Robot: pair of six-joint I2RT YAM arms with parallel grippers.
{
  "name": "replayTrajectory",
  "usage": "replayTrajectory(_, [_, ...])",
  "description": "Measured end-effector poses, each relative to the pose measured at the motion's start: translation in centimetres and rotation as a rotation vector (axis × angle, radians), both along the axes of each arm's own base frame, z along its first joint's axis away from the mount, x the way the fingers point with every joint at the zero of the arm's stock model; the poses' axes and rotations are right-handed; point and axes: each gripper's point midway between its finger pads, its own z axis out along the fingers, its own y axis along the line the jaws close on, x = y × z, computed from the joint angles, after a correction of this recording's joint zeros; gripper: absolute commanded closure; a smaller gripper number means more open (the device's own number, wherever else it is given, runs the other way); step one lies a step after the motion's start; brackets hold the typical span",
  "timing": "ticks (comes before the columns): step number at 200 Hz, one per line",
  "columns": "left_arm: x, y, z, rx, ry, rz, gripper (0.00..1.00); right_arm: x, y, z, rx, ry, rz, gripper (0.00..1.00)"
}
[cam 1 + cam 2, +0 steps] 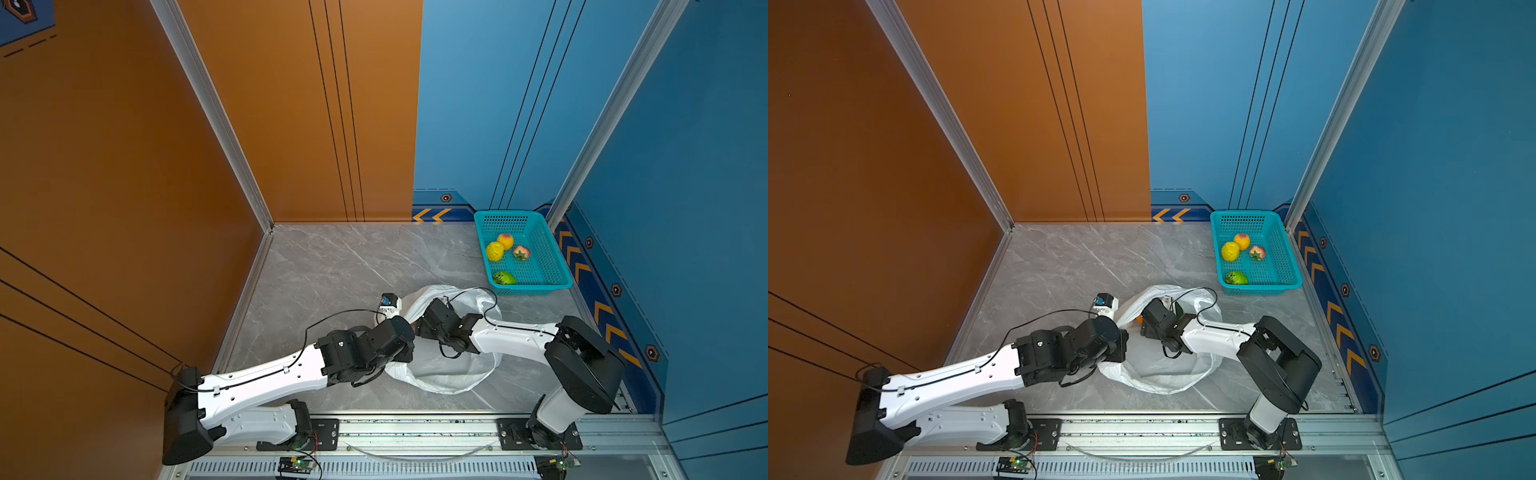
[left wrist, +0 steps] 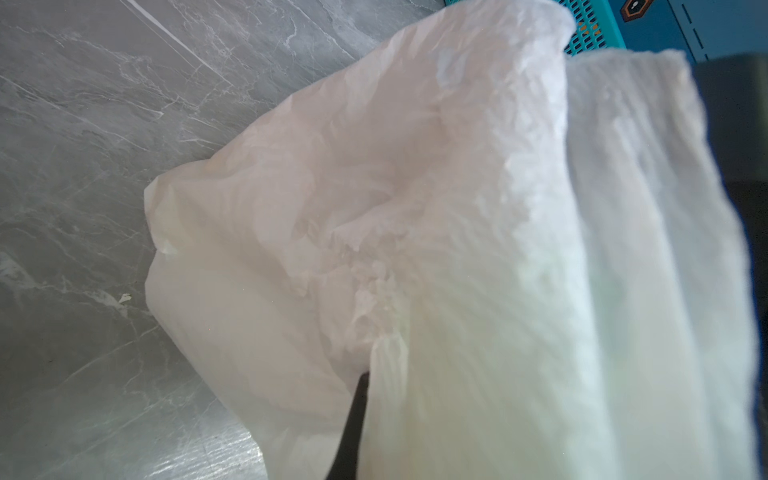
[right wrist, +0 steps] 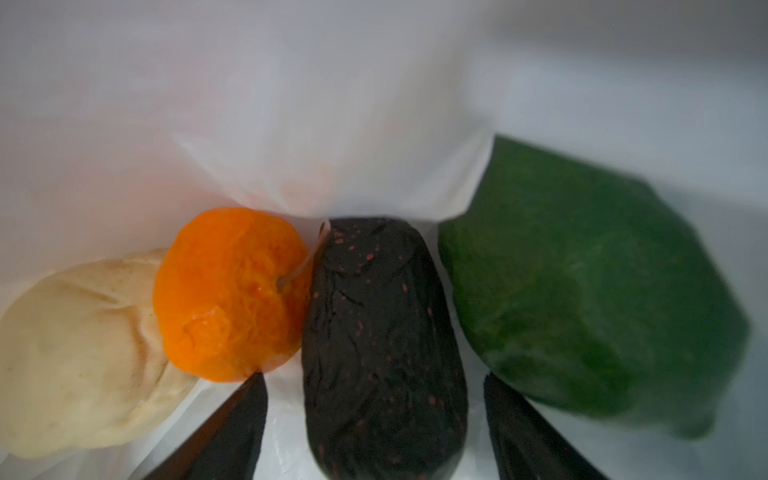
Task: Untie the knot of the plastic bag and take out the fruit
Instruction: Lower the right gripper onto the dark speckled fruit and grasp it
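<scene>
Both top views: a white bag [image 1: 440, 374] lies open on the grey counter [image 1: 332, 266] between two arms. No knot shows. Four fruit [image 1: 494, 251] sit in a teal basket [image 1: 505, 218] at the far right.

Left wrist view: the left gripper [image 2: 353, 415] has its jaws closed, seemingly pinching the bag's rim and holding it up.

Right wrist view: inside the bag, the right gripper [image 3: 374, 374] has wide jaws astride a black avocado [image 3: 382, 332], apparently not touching it. An orange [image 3: 228, 291] lies just beside it. Closing could catch the orange or the bag's film, or squeeze the tapered avocado out.
</scene>
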Motion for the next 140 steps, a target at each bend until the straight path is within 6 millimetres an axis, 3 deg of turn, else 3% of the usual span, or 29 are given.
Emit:
replayTrajectory(76, [-0.1, -0.1, 0.0, 0.002, 0.001, -0.009, 1.00, 1.1, 0.0, -1.0, 0.030, -0.001, -0.049, 0.55])
replayTrajectory(140, [-0.1, -0.1, 0.0, 0.002, 0.000, -0.008, 1.00, 0.4, 0.1, -0.4, 0.045, 0.008, -0.033, 0.60])
